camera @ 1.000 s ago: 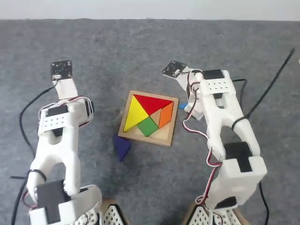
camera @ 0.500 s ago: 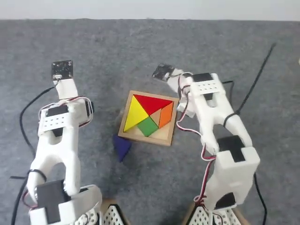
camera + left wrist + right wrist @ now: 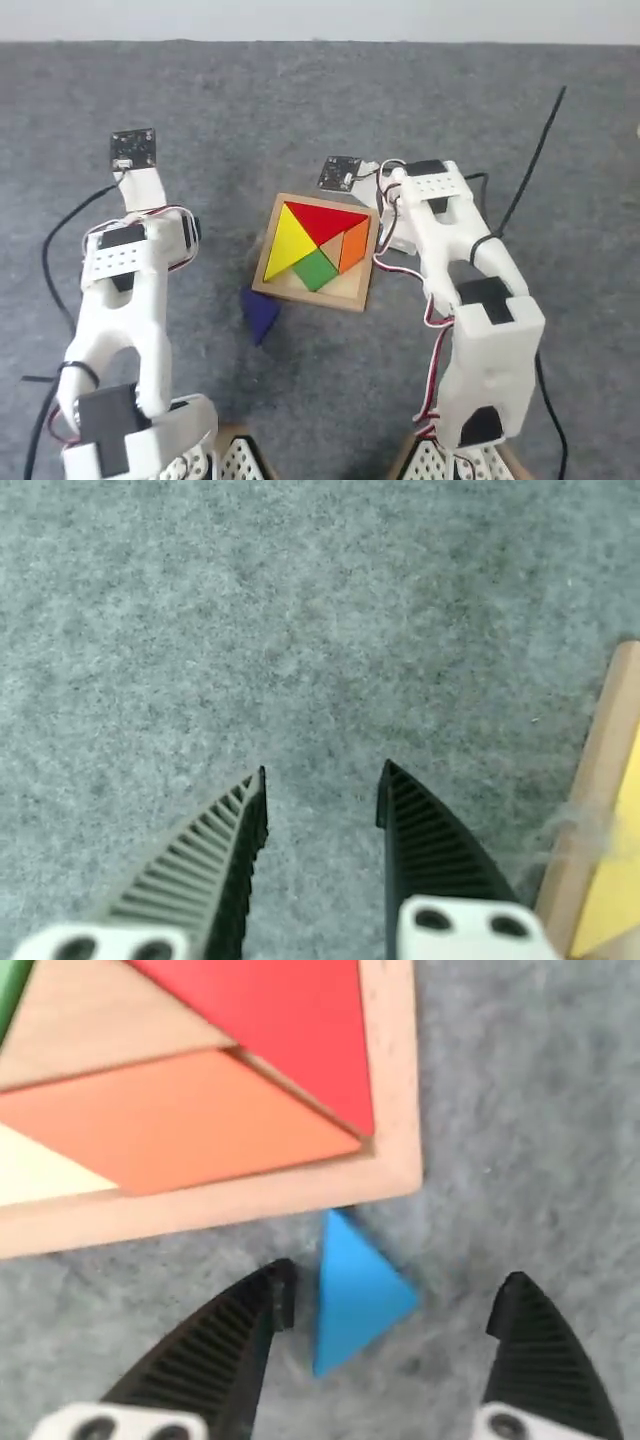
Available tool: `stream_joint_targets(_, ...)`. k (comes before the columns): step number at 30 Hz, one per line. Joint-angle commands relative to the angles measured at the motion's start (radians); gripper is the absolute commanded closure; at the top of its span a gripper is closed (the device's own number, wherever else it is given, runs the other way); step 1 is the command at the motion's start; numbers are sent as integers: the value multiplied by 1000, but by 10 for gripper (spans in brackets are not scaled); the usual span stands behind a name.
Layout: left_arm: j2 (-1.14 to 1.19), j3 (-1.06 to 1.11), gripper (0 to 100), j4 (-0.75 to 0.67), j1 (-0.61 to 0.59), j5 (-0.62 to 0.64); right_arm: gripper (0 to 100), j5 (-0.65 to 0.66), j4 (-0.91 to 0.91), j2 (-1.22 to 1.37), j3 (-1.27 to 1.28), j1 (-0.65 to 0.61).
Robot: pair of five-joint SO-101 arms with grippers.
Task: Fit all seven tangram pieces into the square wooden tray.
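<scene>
Your right hand [image 3: 400, 1282] has swung toward 9 o'clock and now straddles the blue triangle [image 3: 355, 1295] beside the tray [image 3: 392, 1080], wide open, gripping nothing yet.

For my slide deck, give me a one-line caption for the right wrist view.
Right gripper open astride a light blue triangle lying just outside the wooden tray.
</scene>
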Motion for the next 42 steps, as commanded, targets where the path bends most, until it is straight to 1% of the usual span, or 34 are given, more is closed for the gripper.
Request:
stream_joint_targets(1,-5,-4,823,2,5,-11,858,8,27,13,-46,12)
stream_joint_targets(3,-5,-4,823,2,5,-11,961,5,51,13,-46,12)
stream_joint_targets(4,-5,-4,823,2,5,-11,995,3,65,13,-46,12)
stream_joint_targets(7,-5,-4,823,2,5,-11,970,-21,107,10,-46,19)
stream_joint_targets(10,-5,-4,823,2,6,-11,984,-114,111,4,-44,19)
stream_joint_targets(14,-5,-2,823,2,6,-11,991,-172,117,-10,-48,16)
stream_joint_targets(21,-5,4,823,2,6,-11,991,-391,197,-208,-32,19)
stream_joint_targets(24,-5,4,823,2,6,-11,991,-411,205,-325,15,2)
stream_joint_targets(27,-5,4,823,2,6,-11,991,-408,205,-435,100,-41)
stream_joint_targets(29,-5,4,823,0,6,-11,991,-408,202,-503,172,-91)
stream_joint_targets(33,-5,2,823,0,5,-11,991,-408,166,-578,282,-246)
stream_joint_targets(35,-6,1,823,0,3,-11,991,-414,131,-575,305,-332)
stream_joint_targets(38,-12,-1,823,0,0,-11,991,-451,99,-518,302,-420)
stream_joint_targets(42,-12,-1,823,2,3,-11,990,-460,42,-417,278,-450)
